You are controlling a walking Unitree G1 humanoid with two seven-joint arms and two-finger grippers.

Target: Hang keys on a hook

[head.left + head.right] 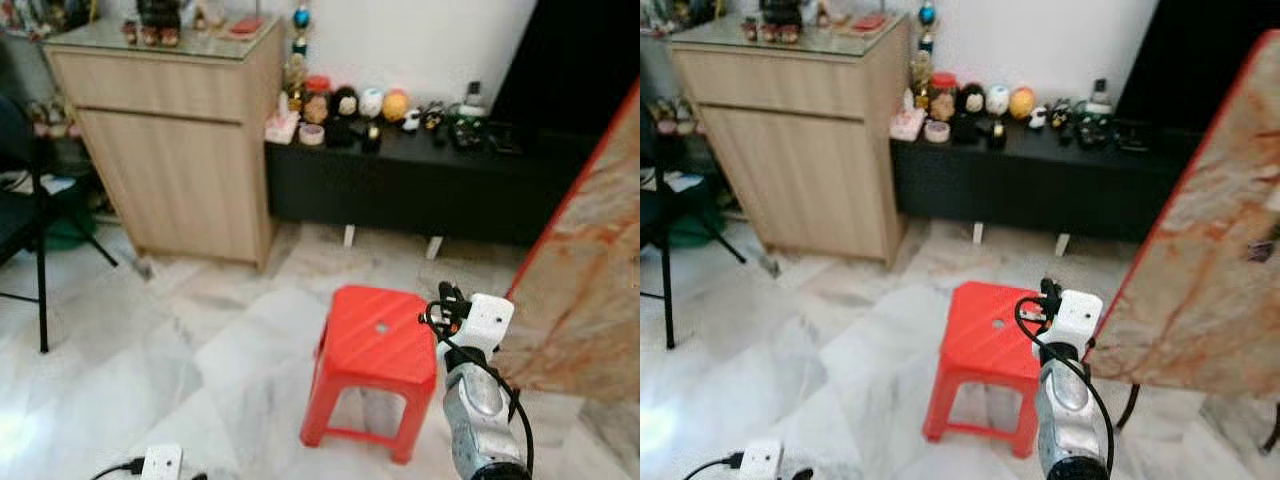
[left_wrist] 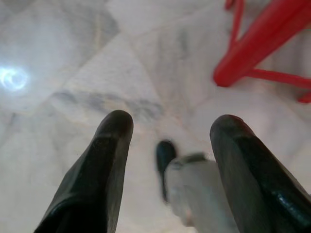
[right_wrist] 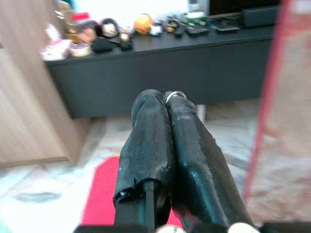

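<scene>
My right gripper (image 1: 446, 298) is raised in front of me, above the right edge of a red plastic stool (image 1: 378, 335). In the right wrist view its two black fingers (image 3: 146, 136) are pressed together, and a small silver key ring (image 3: 176, 95) pokes out at their tips. The rest of the keys is hidden between the fingers. My left gripper (image 2: 171, 124) hangs low over the marble floor with its fingers spread wide and nothing held.
A tilted marble-patterned board with a red edge (image 1: 590, 290) stands close on the right. Behind the stool runs a low black cabinet (image 1: 420, 190) with figurines on top, with a wooden cabinet (image 1: 180, 150) to its left. A black chair (image 1: 30, 220) and the white housing of my left gripper are at left.
</scene>
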